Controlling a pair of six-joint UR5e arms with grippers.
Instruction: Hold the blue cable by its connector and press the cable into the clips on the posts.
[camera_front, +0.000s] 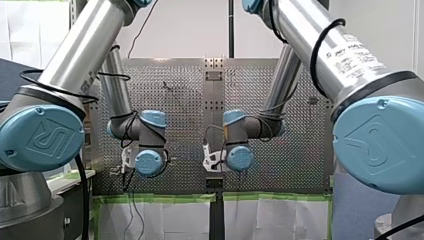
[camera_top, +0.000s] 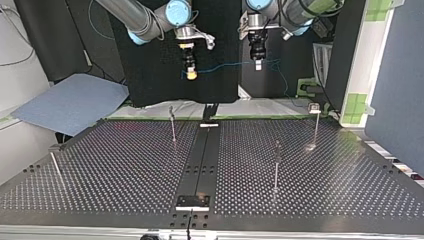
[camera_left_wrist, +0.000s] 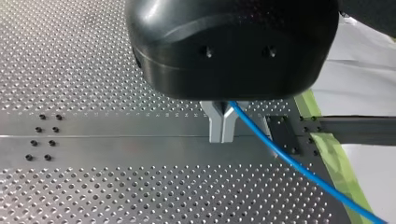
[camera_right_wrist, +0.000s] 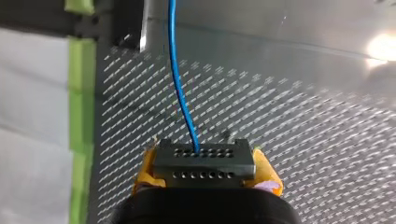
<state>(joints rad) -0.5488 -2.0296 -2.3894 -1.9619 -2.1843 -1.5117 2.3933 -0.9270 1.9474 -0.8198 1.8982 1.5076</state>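
the blue cable (camera_right_wrist: 180, 93) leaves the middle of a dark grey connector (camera_right_wrist: 204, 161) with two rows of small holes, and that connector is pinched between the yellow pads (camera_right_wrist: 145, 171) of my right gripper (camera_right_wrist: 205, 173) – one pad at each end of it, closed tight against it. from there the cable runs straight ahead of the gripper, over the perforated table.

further along, my left gripper (camera_left_wrist: 222, 133) has its two metal fingers (camera_left_wrist: 215, 125) pressed together on the cable, which comes out from between them near their roots and slants away beside them towards a strip of green tape (camera_left_wrist: 329, 154) along the table's edge.

in the top view the cable hangs as a thin, slightly sagging line between the two grippers, both held high above the table (camera_top: 125, 165) – my right one at the view's left, my left one at its right. past my left gripper the loose part of the cable droops down and away to the view's right.

below stand four thin upright posts: one near the far middle (camera_top: 173, 127), one nearer the camera right of centre (camera_top: 276, 167), one at the far right with a pale head (camera_top: 315, 122), and a leaning one at the near left (camera_top: 55, 167). the cable touches none of them (the clips at their tips are too small to make out). a plain dark plate (camera_top: 202, 160) runs down the table's middle, and a blue mat (camera_top: 70, 102) lies beyond the far left corner.
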